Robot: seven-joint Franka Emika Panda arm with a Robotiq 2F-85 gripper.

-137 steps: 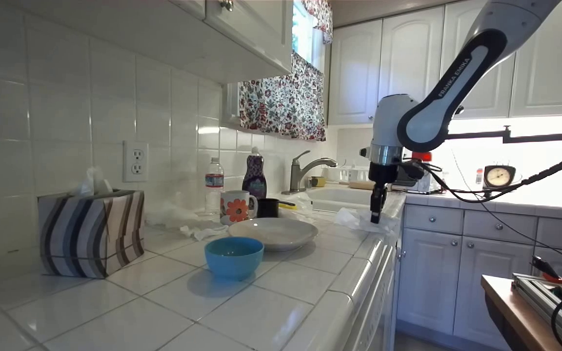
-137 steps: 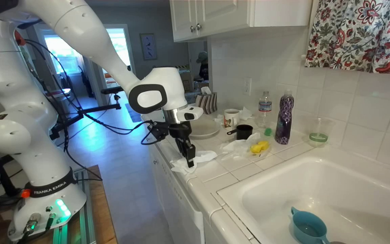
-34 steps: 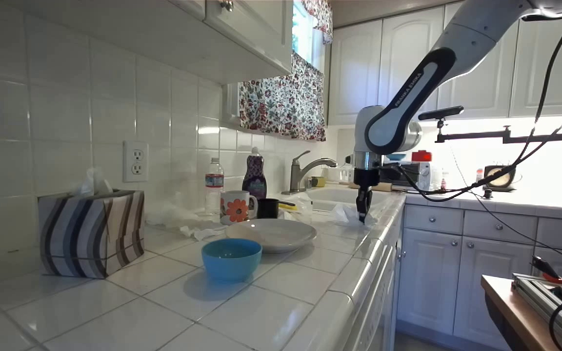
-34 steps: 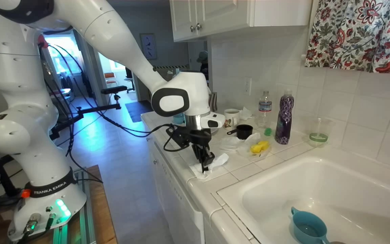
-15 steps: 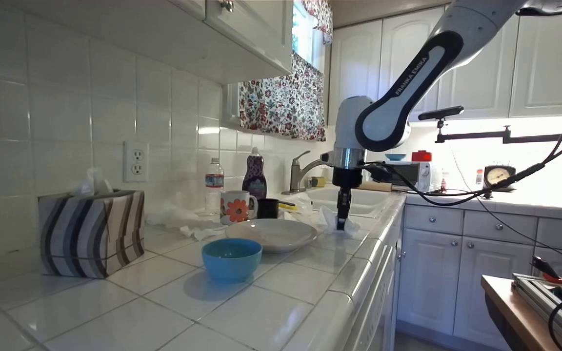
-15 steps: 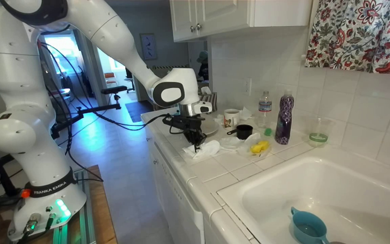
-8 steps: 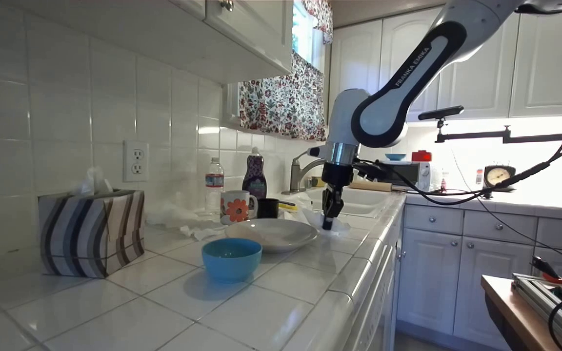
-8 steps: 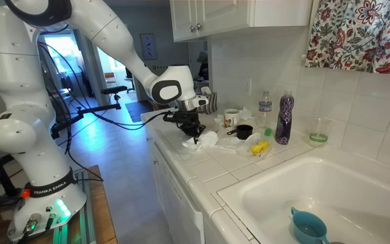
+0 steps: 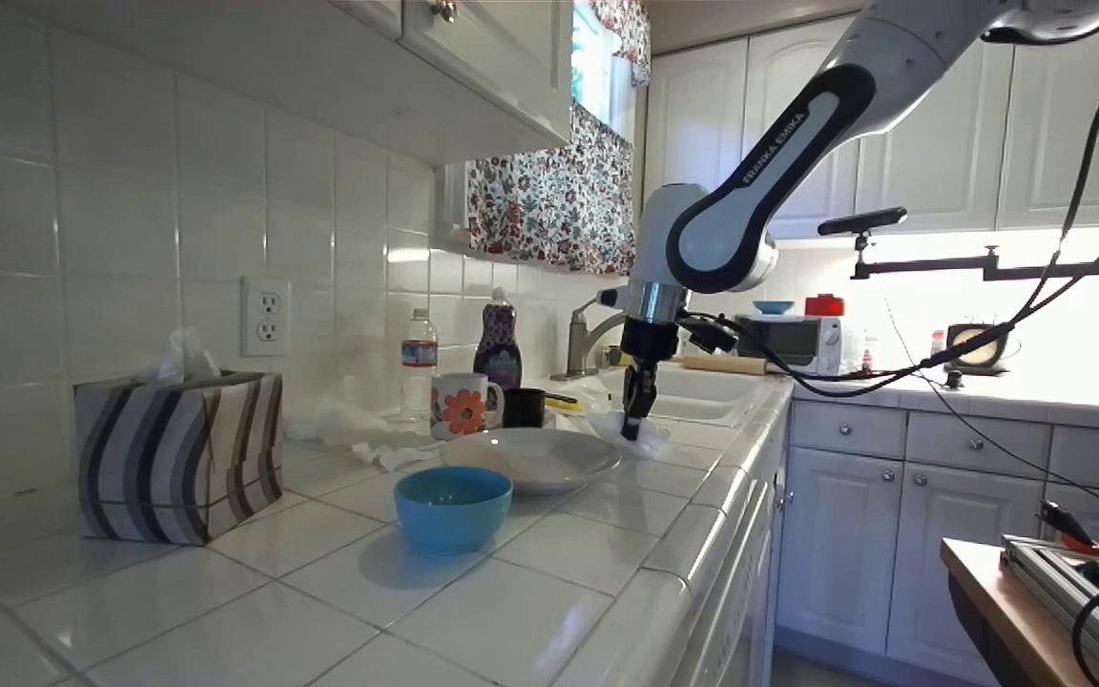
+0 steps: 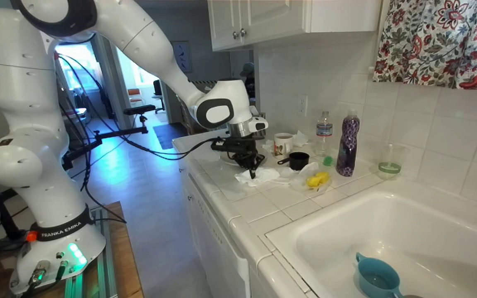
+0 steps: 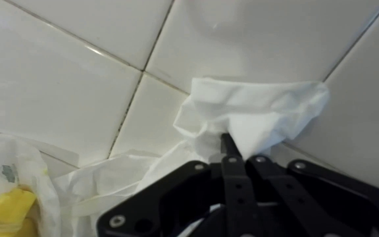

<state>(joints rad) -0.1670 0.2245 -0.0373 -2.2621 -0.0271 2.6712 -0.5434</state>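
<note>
My gripper point(image 11: 243, 157) points down and is shut on a crumpled white paper towel point(image 11: 255, 98), whose fold rises between the fingers. In both exterior views the gripper point(image 9: 631, 429) point(image 10: 252, 174) presses the towel point(image 9: 653, 441) point(image 10: 259, 178) on or just above the white tiled counter point(image 10: 257, 207). The white plate point(image 9: 530, 463) is just beside the gripper. A clear bag with yellow pieces point(image 10: 318, 179) lies nearby and also shows in the wrist view point(image 11: 10, 210). More thin white paper or plastic point(image 11: 100, 177) lies between the bag and the towel. The fingertips are partly hidden by the towel.
A blue bowl point(image 9: 452, 510), striped tissue box point(image 9: 177, 458), flowered mug point(image 9: 464, 405), black cup point(image 10: 298, 160), water bottle point(image 10: 324, 132) and purple soap bottle point(image 10: 348, 145) stand on the counter. A white sink point(image 10: 329, 231) with a blue cup point(image 10: 377, 277) lies beyond the counter edge.
The gripper has dragged the towel from near the counter's front edge inward toward the plate and wall. In the last half second it moved slightly further toward the black cup and bag.
</note>
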